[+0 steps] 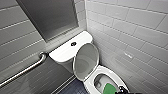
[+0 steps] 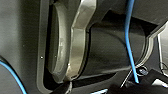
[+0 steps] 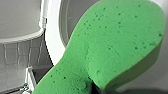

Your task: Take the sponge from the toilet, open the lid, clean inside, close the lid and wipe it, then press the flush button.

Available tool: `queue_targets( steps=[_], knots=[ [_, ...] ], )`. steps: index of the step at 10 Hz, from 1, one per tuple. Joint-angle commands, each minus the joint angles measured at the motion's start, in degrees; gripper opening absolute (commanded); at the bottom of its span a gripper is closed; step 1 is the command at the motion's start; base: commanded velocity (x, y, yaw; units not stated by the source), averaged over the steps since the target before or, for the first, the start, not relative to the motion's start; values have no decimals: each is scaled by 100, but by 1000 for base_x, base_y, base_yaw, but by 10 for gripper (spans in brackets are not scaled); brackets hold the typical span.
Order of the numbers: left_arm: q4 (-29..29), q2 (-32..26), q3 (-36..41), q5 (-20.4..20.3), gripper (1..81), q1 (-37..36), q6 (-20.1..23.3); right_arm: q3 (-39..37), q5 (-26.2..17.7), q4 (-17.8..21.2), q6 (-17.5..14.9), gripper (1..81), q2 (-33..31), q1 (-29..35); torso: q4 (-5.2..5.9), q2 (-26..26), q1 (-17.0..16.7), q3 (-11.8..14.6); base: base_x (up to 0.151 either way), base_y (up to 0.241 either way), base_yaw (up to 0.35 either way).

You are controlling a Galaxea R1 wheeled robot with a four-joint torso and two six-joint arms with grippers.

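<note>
White-tiled walls (image 1: 130, 30) close round the toilet (image 1: 108, 68); its lid (image 1: 86, 61) stands raised, leaning back toward the tank (image 1: 65, 51), leaving the bowl open for cleaning; the right gripper (image 1: 121, 90) appears clamped on the sponge (image 1: 109, 88), holding it low within the bowl's rim, seemingly to scrub the inside; the flush button (image 1: 73, 44) sits on the tank top, well apart from the work; a grab bar (image 1: 25, 70) lines the back wall.

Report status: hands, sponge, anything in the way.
Right hand shut on sponge, at the toilet bowl. Lid up. No obstruction seen.
</note>
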Motion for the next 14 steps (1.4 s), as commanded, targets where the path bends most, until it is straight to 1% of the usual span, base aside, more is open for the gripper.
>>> queue_targets(
  steps=[1, 4, 6, 9, 13, 14],
  knots=[
    [59, 17, 50, 419, 811, 136, 59, 793, -340, -24, -12, 10, -579, 559, 0, 0, 0, 0, 0, 0, 0],
    [59, 17, 50, 411, 811, 136, 59, 1093, -332, -86, -12, 10, -949, 225, 0, 0, 0, 0, 0, 0, 0],
    [59, 8, 50, 411, 811, 136, 59, 1164, -332, -86, -12, 10, -1011, 225, 0, 0, 0, 0, 0, 0, 0],
    [-2, -158, 189, 402, 811, 136, 59, 997, -332, -59, -12, 10, -748, 417, 0, 0, 0, 0, 0, 0, 0],
    [-20, -554, 744, 393, 811, 136, 50, 584, -402, -59, -12, 10, -123, 647, 0, 0, 0, 0, 0, 0, 0],
    [-11, -729, 989, 314, 811, 136, 50, 453, -411, -94, -12, 10, 43, 656, 0, 573, -369, 0, 0, 0, 0]
  ],
)
